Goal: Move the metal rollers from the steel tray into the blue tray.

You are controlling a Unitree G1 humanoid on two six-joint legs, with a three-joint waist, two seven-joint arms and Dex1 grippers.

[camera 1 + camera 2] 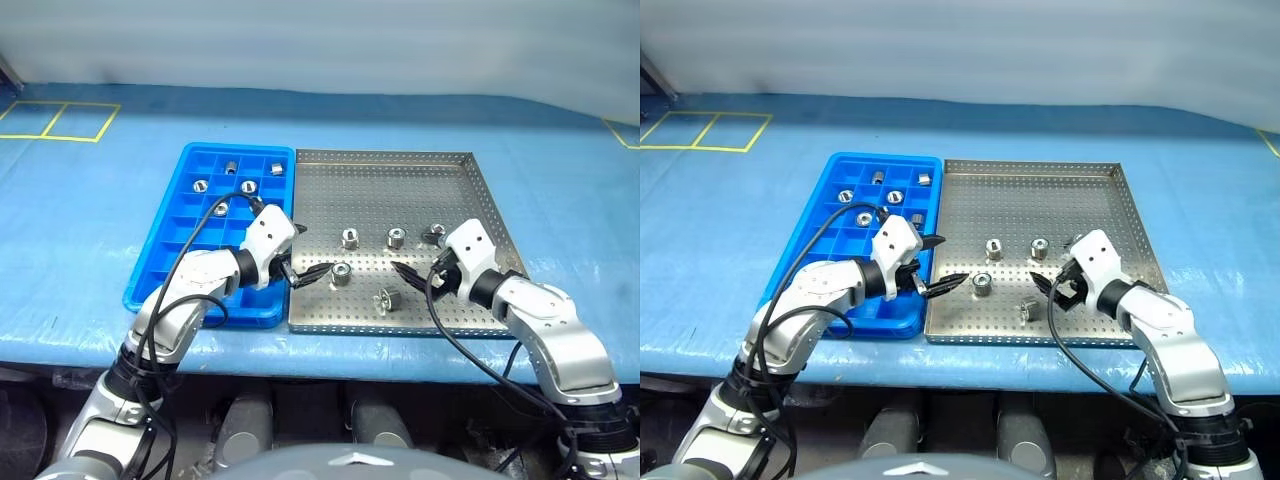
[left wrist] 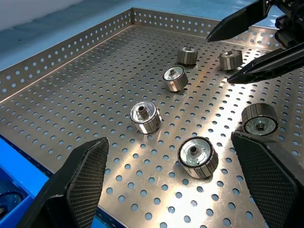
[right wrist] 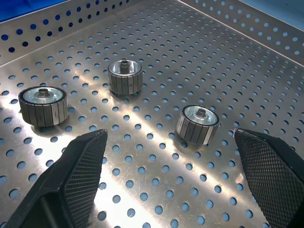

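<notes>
**Both hands open over the steel tray, rollers waiting**

Nearest the robot, the left hand [image 1: 308, 272] and right hand [image 1: 412, 274] hover low over the front of the steel tray [image 1: 400, 165], fingers spread wide, each holding nothing. The left hand's fingers bracket a roller [image 1: 341, 273] near the tray's front; a tipped roller [image 1: 389, 299] lies between the two hands. Farther back stand two rollers [image 1: 350, 238] [image 1: 396, 237], and another [image 1: 434, 234] sits just behind the right wrist. To the left, touching the steel tray, the blue tray [image 1: 160, 250] on the blue desk [image 1: 80, 210] already holds several rollers in its far compartments.

The step in hand looks like a pick by the left hand. To do it well, centre the fingers on the upright roller, come straight down, and close across its ribbed sides so it does not roll away; keep the right hand apart.

The left arm covers part of the blue tray's near compartments, so their contents cannot be told. The roller behind the right wrist is partly hidden.
</notes>
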